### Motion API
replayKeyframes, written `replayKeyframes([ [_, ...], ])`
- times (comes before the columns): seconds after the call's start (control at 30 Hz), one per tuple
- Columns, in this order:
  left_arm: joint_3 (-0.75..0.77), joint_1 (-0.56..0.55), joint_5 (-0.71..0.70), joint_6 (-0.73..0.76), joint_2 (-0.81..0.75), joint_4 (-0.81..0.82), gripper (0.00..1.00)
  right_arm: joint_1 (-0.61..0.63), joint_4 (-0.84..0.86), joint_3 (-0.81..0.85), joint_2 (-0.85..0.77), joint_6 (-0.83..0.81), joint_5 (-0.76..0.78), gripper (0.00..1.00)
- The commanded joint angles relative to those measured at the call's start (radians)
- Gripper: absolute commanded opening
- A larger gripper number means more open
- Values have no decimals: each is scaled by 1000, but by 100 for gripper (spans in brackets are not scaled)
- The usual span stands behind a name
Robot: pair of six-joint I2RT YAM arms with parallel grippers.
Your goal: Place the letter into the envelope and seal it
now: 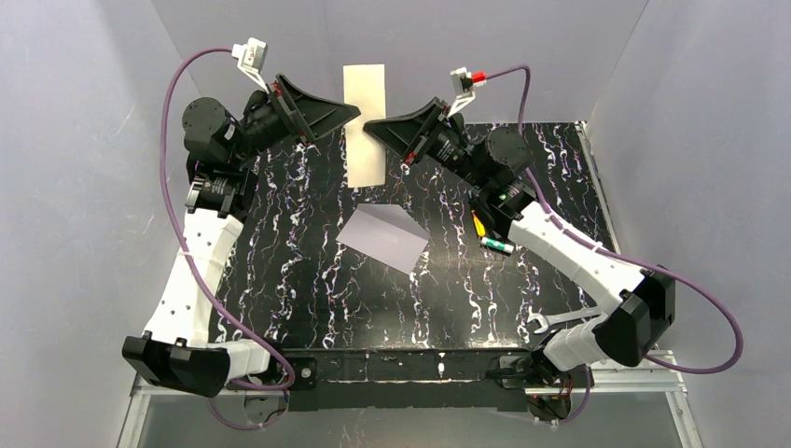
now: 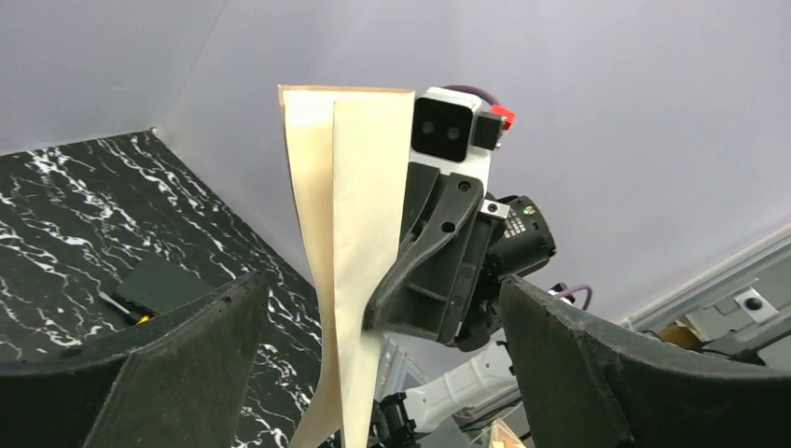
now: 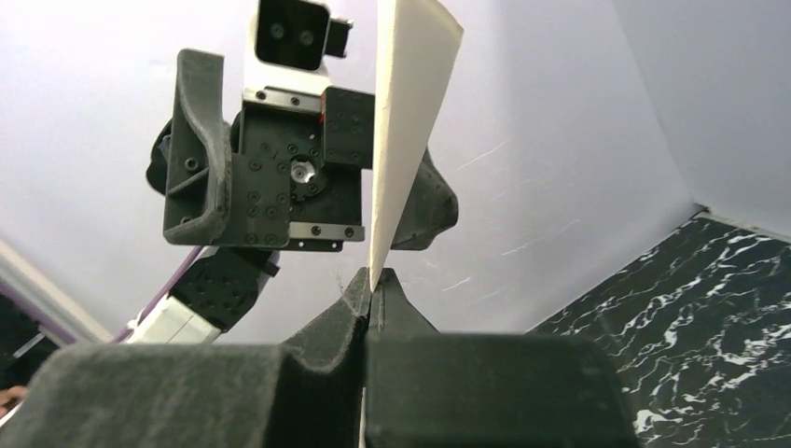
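The cream-tan letter (image 1: 365, 121) hangs upright above the back of the table, folded into two layers in the left wrist view (image 2: 359, 233). My right gripper (image 1: 369, 125) is shut on its edge, and the paper rises from the closed tips in the right wrist view (image 3: 396, 140). My left gripper (image 1: 353, 113) is open. Its fingers (image 2: 201, 345) stand wide apart on either side of the letter without touching it. The pale lavender-white envelope (image 1: 382, 237) lies flat on the black marbled table (image 1: 298, 280), below both grippers.
A small black box (image 1: 492, 233) with yellow and green items sits by the right arm. It also shows in the left wrist view (image 2: 159, 285). A silver wrench (image 1: 552, 322) lies at the front right. Lavender walls enclose the table.
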Motion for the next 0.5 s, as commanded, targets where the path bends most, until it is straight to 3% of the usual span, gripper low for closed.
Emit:
replayKeyframes([
  [0.0,36,3,45,-131,18,119,87,-1,105,66,17,55,-81,1],
  [0.1,36,3,55,-176,29,173,70,-1,109,64,28,63,-87,1],
  [0.37,15,3,51,-186,31,201,9,-1,85,62,45,66,-82,1],
  [0.4,16,3,49,-186,32,201,3,-2,77,61,46,59,-86,10],
  [0.47,16,3,39,-184,32,201,0,-3,51,64,49,41,-104,35],
])
